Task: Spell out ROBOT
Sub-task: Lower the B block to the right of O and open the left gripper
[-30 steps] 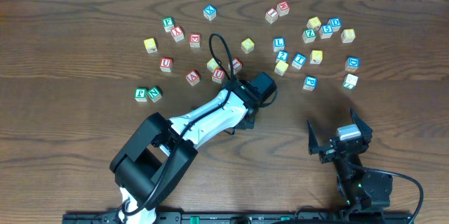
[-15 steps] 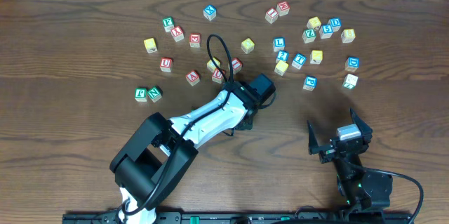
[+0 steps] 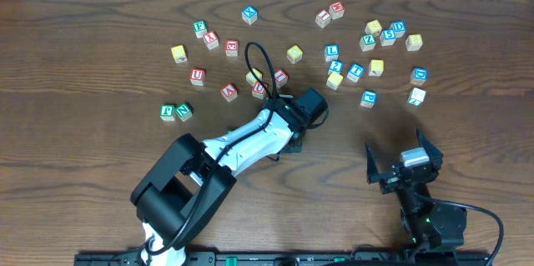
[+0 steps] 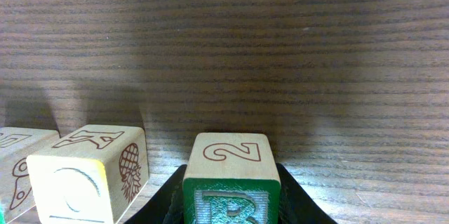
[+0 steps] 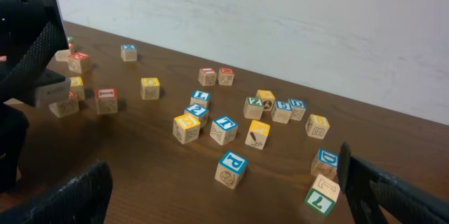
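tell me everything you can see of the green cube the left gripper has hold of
The green-framed cube is pale wood, small and square-edged. Its face toward the wrist camera has a green frame around a raised letter, apparently R, cut off below. One of its sides bears an outlined 2. It sits upright in the left gripper, a dark jaw against each side.
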You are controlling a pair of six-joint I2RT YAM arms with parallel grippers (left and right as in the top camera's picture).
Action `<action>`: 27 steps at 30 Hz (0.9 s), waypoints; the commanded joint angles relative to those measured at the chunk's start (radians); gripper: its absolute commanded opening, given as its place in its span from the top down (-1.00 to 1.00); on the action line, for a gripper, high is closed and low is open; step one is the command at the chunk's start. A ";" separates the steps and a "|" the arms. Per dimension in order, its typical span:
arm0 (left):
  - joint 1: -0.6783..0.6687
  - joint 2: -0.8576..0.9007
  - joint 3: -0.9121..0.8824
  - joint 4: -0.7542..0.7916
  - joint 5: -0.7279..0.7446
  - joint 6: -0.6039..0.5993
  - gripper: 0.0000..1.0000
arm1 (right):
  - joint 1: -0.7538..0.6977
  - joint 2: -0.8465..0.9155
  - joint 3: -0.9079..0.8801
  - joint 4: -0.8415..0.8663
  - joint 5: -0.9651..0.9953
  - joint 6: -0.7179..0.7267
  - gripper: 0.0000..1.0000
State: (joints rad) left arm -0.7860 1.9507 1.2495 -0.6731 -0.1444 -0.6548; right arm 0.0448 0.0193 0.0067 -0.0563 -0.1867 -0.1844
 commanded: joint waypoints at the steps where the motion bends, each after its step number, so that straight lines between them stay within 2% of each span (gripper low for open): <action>1: 0.007 0.013 -0.025 0.010 -0.017 -0.005 0.85 | -0.006 -0.002 -0.001 -0.004 0.000 0.015 -0.98; 6: 0.035 0.013 -0.055 0.052 0.028 -0.005 0.85 | -0.006 -0.002 -0.001 -0.004 0.000 0.015 -0.99; 27: 0.064 0.011 -0.062 0.035 0.105 -0.006 0.85 | -0.006 -0.002 -0.001 -0.004 0.000 0.015 -0.99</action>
State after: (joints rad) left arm -0.7296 1.9427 1.2247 -0.6144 -0.0704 -0.6548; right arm 0.0448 0.0193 0.0067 -0.0563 -0.1867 -0.1844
